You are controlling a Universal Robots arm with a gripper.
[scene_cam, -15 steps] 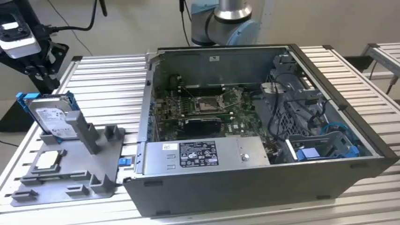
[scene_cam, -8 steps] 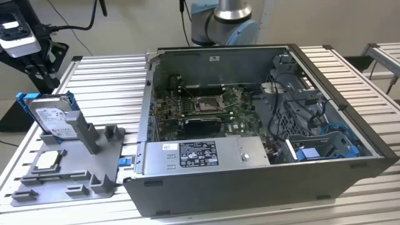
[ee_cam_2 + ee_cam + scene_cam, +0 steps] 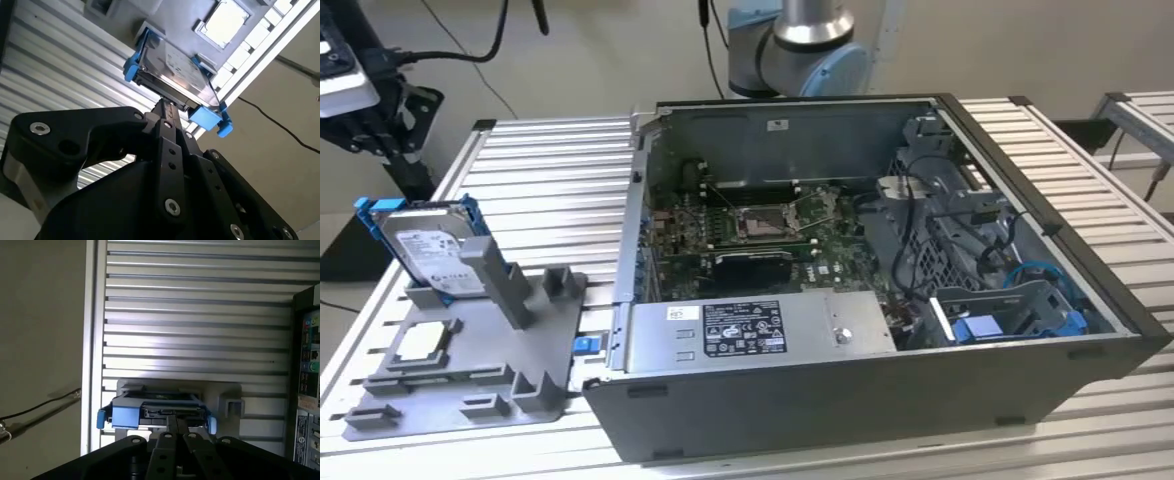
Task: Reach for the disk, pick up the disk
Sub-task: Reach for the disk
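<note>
claw: black two-finger gripper (image 3: 167, 106) (image 3: 176, 419), seen in both wrist views. Fingers are pressed together with nothing pinched between them.
disk: silver drive with white label (image 3: 427, 250) (image 3: 172, 67) (image 3: 165, 412). It sits straight ahead of the claw tips and apart from them, not gripped.
disk pose: on edge, leaning slightly, slotted into the grey holder (image 3: 480, 370). Its narrow edge faces the claw.
blue bracket: frames the disk (image 3: 205, 116). Its tabs stick out on both sides of the claw tips.
CPU chip: small square silver part (image 3: 424, 343) (image 3: 222, 22), flat on the same holder, beyond the disk from the claw.
computer case: open, board exposed (image 3: 881, 380). Well off to the side of the claw, on the exterior view's right of the holder.
slatted table: aluminium (image 3: 547, 170), under the holder and case.
</note>
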